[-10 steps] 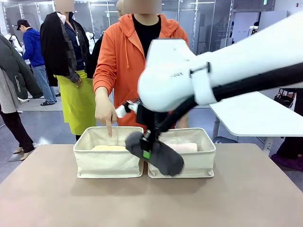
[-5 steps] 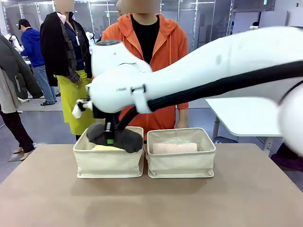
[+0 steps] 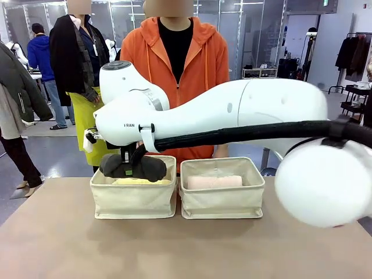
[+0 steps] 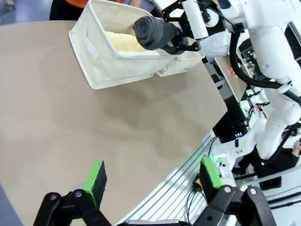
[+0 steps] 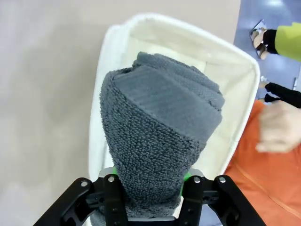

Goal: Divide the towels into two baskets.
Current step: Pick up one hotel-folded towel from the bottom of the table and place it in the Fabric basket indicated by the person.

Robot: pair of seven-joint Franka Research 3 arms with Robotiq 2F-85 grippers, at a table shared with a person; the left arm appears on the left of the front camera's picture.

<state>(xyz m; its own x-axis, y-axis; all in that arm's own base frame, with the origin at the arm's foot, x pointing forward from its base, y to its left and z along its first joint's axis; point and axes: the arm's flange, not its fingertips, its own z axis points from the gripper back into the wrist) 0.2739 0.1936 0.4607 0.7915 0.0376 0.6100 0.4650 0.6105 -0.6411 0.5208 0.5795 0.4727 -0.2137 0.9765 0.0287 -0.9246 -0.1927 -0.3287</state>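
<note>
The dark grey towel point(image 3: 133, 166) hangs rolled up, its long side running left to right, just above the left basket point(image 3: 132, 199) in the lower left middle of the front view. Under it in that basket sits the pale yellow towel point(image 3: 141, 181). The pale pink towel point(image 3: 214, 182) lies in the right basket point(image 3: 222, 200) beside it. A person in orange point(image 3: 177, 64) stands behind the baskets. The right gripper point(image 5: 149, 200) squeezes the grey roll from above; its big white arm point(image 3: 232, 119) stretches across from the right. The left gripper point(image 4: 153, 175) hangs spread wide over the table point(image 4: 70, 127), holding nothing.
</note>
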